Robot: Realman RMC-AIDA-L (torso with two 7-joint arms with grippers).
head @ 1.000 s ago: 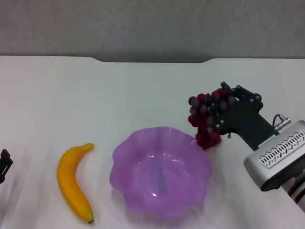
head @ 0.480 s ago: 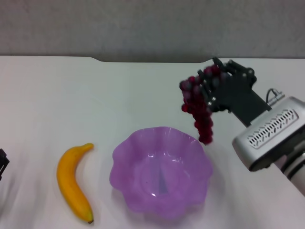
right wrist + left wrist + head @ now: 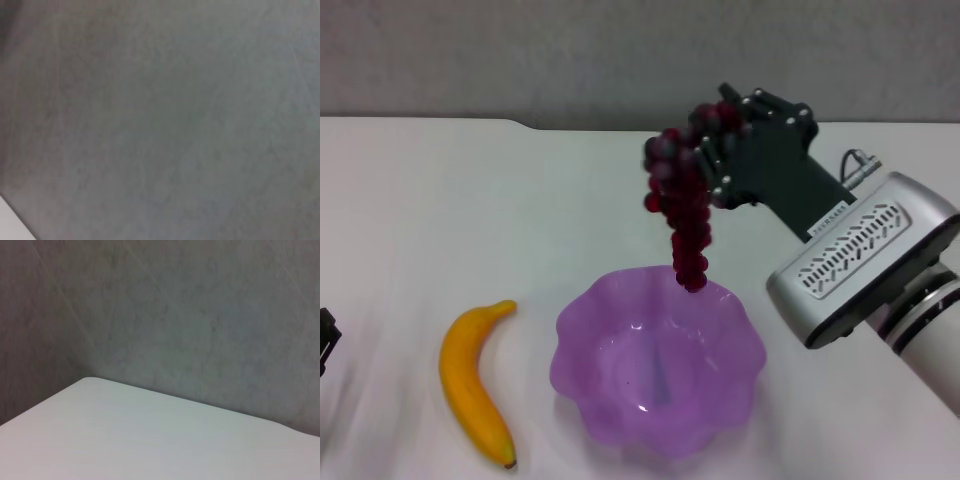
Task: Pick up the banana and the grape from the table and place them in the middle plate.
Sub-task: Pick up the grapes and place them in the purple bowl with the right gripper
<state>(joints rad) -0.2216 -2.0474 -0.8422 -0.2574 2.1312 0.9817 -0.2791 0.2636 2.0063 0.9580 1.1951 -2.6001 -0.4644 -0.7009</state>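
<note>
Right gripper: It is clenched on the top of the grape bunch. It is up in the air over the far side of the middle plate. A second ago it was out past the plate's right side and lower down. It has moved left and up since then.

Grape: The bunch hangs down from the right gripper. Its lowest grapes dangle just over the far rim of the plate. A second ago the bunch hung beside the plate's right edge. Now it is above the plate, not yet inside it.

Middle plate: The purple wavy dish sits on the table in the same spot as before. Nothing lies in it.

Banana: It lies flat on the table to the left of the plate, near it but not touching. Its dark tip points toward the robot. It has not moved.

Left gripper: Only a small dark bit shows at the left edge of the head view, well away from the banana. I cannot tell if it is open or closed.

Table: White and smooth. The left wrist view shows only a corner of it and a grey wall.
</note>
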